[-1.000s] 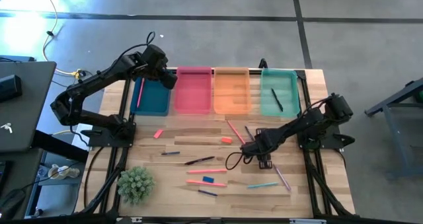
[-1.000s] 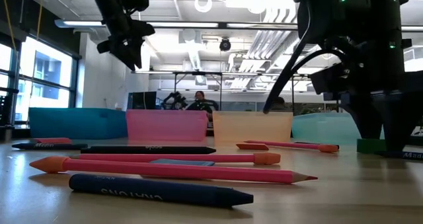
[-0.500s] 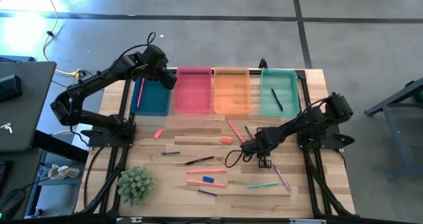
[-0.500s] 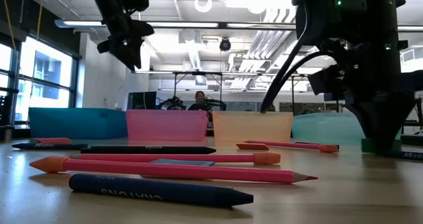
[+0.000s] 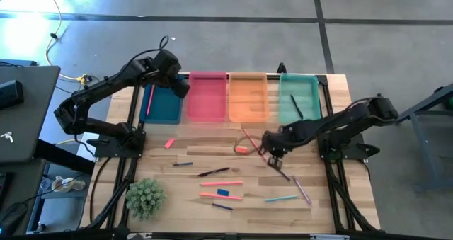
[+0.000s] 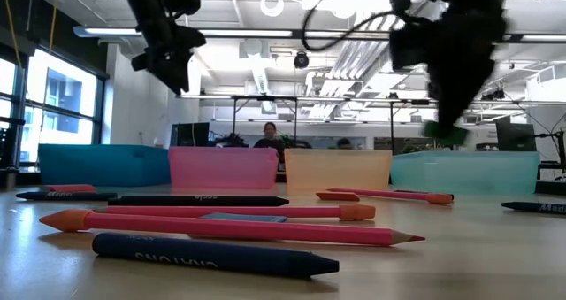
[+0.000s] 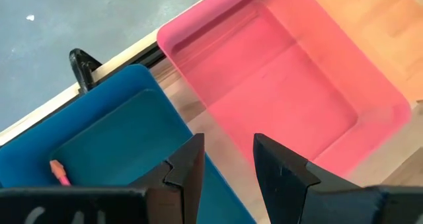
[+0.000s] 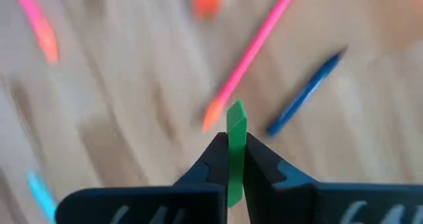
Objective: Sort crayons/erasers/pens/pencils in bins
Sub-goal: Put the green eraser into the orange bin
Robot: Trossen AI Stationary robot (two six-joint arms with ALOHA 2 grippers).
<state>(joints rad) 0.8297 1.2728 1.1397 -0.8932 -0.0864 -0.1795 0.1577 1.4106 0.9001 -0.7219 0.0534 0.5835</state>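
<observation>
I have the right gripper (image 8: 228, 159) pinched on the green eraser (image 8: 236, 128), lifted clear of the table with pens scattered below it, so I judge carry-to-bin comes next, while the left gripper (image 7: 226, 163) hangs part-open and empty above the dark blue bin (image 7: 106, 145).

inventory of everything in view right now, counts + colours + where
bins: 4, dark blue, pink, orange, teal, row at the table's far edge
pink stick: 1, in the dark blue bin
black pen: 1, in the teal bin
loose sticks: roughly ten, mixed colours, mid-table
red-pink blocks: 2, mid-table
blue eraser: 1, near front
green eraser: 1, held above the table
plant: 1, green, front left corner
table: 1, wood
left gripper: open, over the blue/pink bins
right gripper: shut on the green eraser
</observation>
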